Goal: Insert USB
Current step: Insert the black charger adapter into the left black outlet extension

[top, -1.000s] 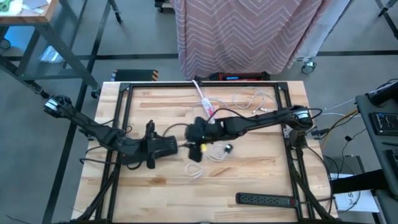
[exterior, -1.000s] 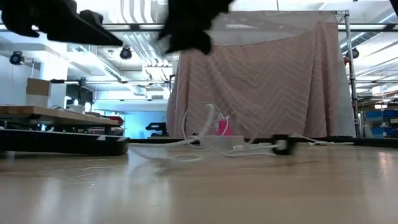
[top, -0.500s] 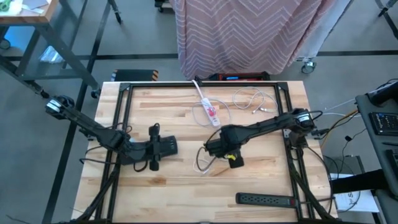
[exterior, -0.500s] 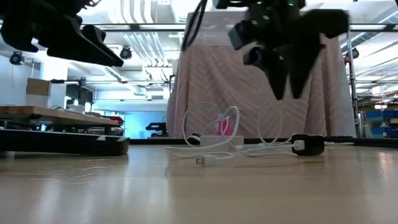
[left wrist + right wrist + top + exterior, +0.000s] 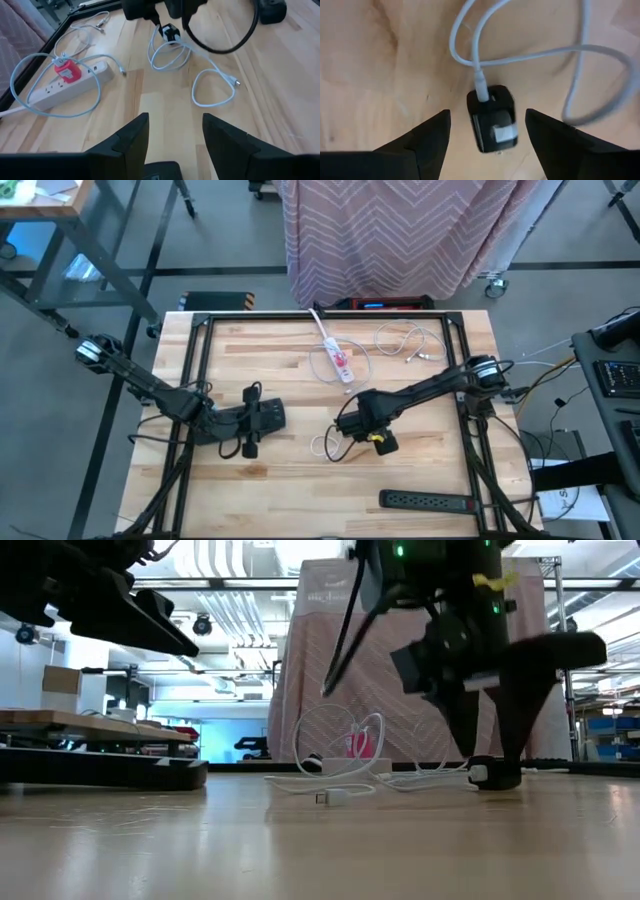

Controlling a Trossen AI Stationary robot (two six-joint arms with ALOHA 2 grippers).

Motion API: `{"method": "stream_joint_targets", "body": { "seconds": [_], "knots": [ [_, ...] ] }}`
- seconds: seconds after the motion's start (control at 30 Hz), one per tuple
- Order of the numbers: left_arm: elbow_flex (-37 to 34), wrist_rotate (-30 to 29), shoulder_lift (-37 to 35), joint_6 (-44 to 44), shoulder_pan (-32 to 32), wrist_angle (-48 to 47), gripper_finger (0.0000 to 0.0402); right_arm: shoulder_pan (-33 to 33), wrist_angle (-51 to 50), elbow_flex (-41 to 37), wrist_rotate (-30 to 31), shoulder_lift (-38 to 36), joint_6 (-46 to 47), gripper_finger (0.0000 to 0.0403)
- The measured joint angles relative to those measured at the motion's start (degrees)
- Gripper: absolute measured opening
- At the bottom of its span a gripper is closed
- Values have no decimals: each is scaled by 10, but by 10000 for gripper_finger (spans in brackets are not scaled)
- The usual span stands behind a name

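A small black charger block (image 5: 492, 120) lies on the wooden table with a white cable (image 5: 475, 45) plugged into it. The cable's loops (image 5: 325, 445) and free connector end (image 5: 325, 797) lie on the table. My right gripper (image 5: 487, 114) is open and points down just above the charger, one finger on either side without touching it; in the low view it (image 5: 492, 745) hangs over the charger (image 5: 495, 775). My left gripper (image 5: 175, 120) is open, held above the table left of the cable (image 5: 280, 417). A white power strip (image 5: 70, 82) with a red plug (image 5: 65, 70) lies toward the far edge.
A second white cable (image 5: 405, 340) lies coiled near the far right corner. A black power strip (image 5: 425, 501) lies along the near edge on the right. The black frame rails (image 5: 200, 370) border the table. Part of the charger's white cable lies between the two grippers.
My right gripper has moved from beside the white power strip toward the table's near edge and right, then come down over the black charger. The white cable has shifted, its loops lie differently, and the charger sits a little farther right than before.
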Motion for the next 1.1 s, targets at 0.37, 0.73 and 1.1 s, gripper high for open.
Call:
{"method": "stream_joint_targets", "body": {
  "seconds": [0.37,0.73,1.1],
  "knots": [
    [0,19,1,-10,0,7,171,-2,45,-11,-1,31,0,207],
    [0,30,1,-27,0,5,167,9,20,1,-4,38,15,136],
    [0,71,1,-46,0,4,154,11,-37,16,-5,38,24,253]
  ]
}}
